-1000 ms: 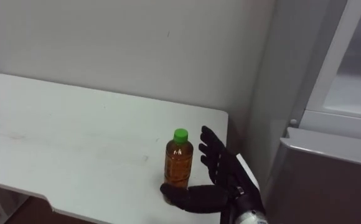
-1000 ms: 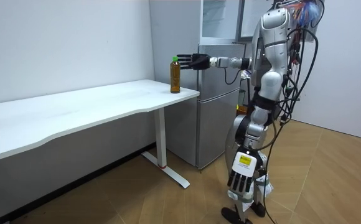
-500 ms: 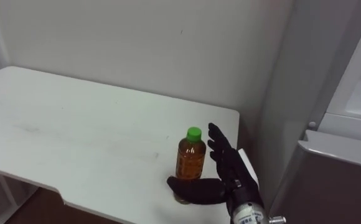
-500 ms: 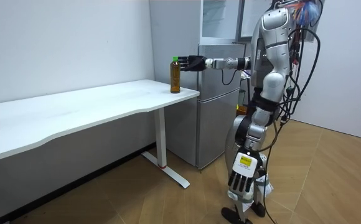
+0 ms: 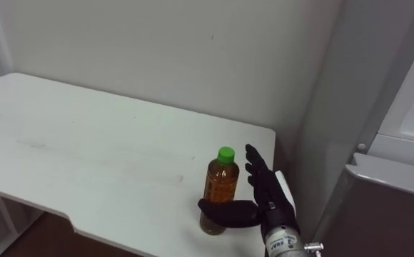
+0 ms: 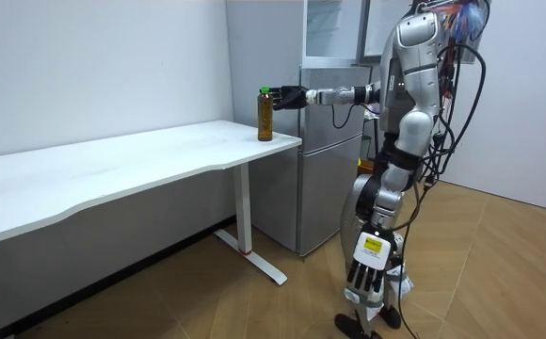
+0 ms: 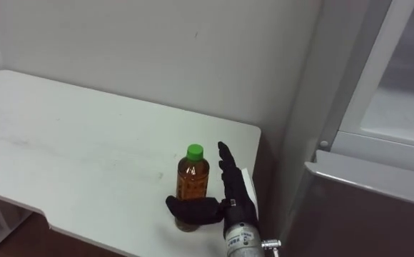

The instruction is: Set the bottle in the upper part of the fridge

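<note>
A white surface (image 5: 86, 153) stands beside a grey fridge (image 5: 396, 207). The bottle (image 5: 220, 187), amber with a green cap, stands upright near the surface's right front corner. The right robot hand (image 5: 268, 203) is just to the bottle's right, with fingers straight and pointing level. Its thumb lies across the bottle's lower front, not yet closed. The left robot hand (image 6: 364, 275) hangs relaxed, well away.

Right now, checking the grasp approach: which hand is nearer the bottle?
Right. The right hand is at the bottle, thumb across its lower front, straight fingers beside it. The left hand hangs by the robot's leg, well away from the table.
</note>
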Motion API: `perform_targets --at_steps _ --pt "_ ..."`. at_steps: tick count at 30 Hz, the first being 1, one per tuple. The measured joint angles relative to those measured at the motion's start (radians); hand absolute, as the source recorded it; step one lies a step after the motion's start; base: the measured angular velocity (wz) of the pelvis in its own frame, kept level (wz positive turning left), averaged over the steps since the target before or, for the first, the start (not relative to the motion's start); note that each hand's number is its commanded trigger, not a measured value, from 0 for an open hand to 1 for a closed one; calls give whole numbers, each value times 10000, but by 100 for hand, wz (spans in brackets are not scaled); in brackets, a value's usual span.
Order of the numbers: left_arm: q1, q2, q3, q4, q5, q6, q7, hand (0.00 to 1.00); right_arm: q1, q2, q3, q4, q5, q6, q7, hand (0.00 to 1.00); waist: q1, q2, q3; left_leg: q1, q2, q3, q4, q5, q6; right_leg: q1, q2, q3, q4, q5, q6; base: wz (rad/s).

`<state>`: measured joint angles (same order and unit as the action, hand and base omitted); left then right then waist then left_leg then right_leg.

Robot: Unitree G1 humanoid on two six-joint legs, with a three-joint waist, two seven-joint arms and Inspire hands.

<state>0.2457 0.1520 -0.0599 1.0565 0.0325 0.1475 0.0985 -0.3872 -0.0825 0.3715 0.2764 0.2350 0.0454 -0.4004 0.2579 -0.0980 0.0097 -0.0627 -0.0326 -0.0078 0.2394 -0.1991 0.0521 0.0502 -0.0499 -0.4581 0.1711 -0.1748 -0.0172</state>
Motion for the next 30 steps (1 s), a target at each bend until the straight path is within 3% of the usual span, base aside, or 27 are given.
perform_targets --at_steps 8,19,30 --pt "-3 29 4 14 -10 -23 -20 0 -40 -41 -28 420 -4 -1 -407 0 79 3 10 -121 -32 -196 62 10 3 -9 -4 -121 -13 1 3 7" --pt "-1 40 171 19 -12 -14 -61 0 -81 -59 -11 972 -61 -2 -430 0 654 -57 61 -201 -70 -305 133 14 10 -19 -28 -170 -15 -3 10 3" --pt "13 90 171 0 -15 -3 -212 0 -404 -198 -10 1438 -99 -1 -356 0 788 -62 62 -488 -164 -426 221 96 74 -198 -113 -412 -2 7 44 3"
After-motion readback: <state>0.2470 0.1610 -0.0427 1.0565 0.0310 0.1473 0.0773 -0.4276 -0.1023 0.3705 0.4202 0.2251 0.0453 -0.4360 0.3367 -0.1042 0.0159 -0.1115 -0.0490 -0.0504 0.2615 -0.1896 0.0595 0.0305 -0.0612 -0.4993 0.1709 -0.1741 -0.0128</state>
